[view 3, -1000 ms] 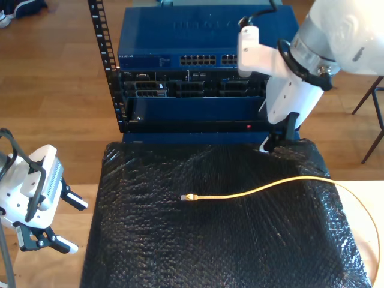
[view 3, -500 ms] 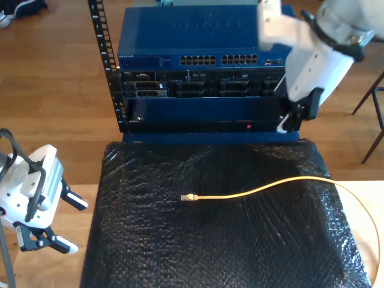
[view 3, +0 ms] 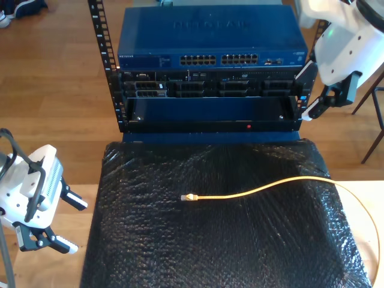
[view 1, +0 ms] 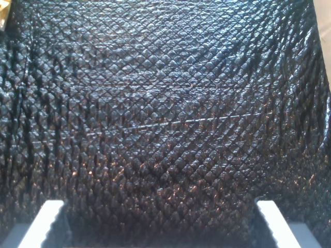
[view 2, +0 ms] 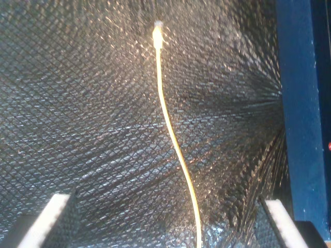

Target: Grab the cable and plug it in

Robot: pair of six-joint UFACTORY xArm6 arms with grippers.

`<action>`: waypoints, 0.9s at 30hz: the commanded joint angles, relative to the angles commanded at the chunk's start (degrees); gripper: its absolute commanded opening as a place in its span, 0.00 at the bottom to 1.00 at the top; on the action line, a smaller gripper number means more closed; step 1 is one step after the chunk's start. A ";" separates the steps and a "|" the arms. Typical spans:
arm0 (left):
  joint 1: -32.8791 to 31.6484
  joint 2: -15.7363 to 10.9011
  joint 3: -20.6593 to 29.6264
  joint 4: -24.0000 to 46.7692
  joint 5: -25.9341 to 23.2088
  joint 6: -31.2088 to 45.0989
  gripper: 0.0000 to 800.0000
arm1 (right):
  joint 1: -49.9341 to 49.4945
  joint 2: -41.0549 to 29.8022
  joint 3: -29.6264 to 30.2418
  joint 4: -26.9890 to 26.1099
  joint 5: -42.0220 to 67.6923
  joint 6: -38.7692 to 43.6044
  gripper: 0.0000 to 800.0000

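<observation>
Lying on the black mat (view 3: 216, 240) is the yellow cable (view 3: 264, 189), with its small clear plug (view 3: 188, 197) near the middle and the rest curving off toward the exterior view's right. Nothing is touching it. I am holding my second gripper (view 3: 317, 90) up by the blue rack (view 3: 207, 66) at the exterior view's far right, with its fingers spread wide and the cable running between them in its wrist view. My first gripper (view 3: 55, 221) is sitting at the exterior view's near left, beside the mat, fingers wide apart and holding nothing.
</observation>
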 joint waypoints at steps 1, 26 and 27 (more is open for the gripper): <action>0.00 0.00 0.00 -0.09 0.00 0.00 1.00 | -0.09 0.00 0.00 0.00 0.00 -0.09 0.99; 0.09 0.00 -0.09 -0.09 0.09 0.00 1.00 | 4.75 0.09 4.13 1.23 -7.47 0.26 0.99; 0.09 0.00 -0.09 -0.09 0.09 0.00 1.00 | 5.10 0.09 4.48 1.32 -8.18 0.26 0.99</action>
